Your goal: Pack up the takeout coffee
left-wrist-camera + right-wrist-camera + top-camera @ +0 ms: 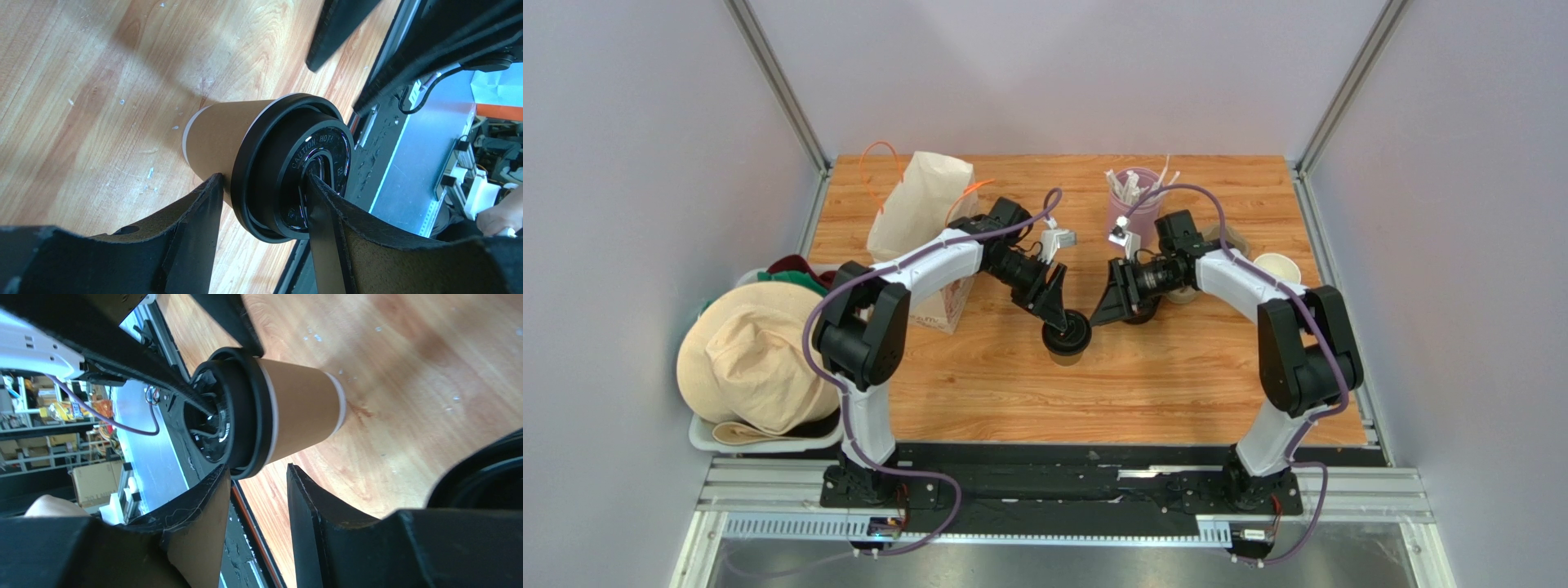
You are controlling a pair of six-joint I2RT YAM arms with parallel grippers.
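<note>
The takeout coffee [1066, 339], a kraft-brown paper cup with a black lid, stands upright on the wooden table near the middle. In the left wrist view my left gripper [263, 179] is shut on the cup's top [224, 138]: one finger presses the brown wall just under the lid's rim, the other lies on the lid's top [319, 159]. My right gripper [1102, 315] hangs close on the cup's right side. In the right wrist view the right gripper [258, 474] is open, and the cup [301, 413] lies just beyond its fingertips with nothing between them.
A paper bag [922, 208] stands at the back left behind the left arm. A pink cup of white sticks [1136, 196] is at the back. Brown cups [1274, 270] sit at the right. A black round piece [485, 484] lies by the right gripper. A bin of cloth [756, 361] is off the table's left edge.
</note>
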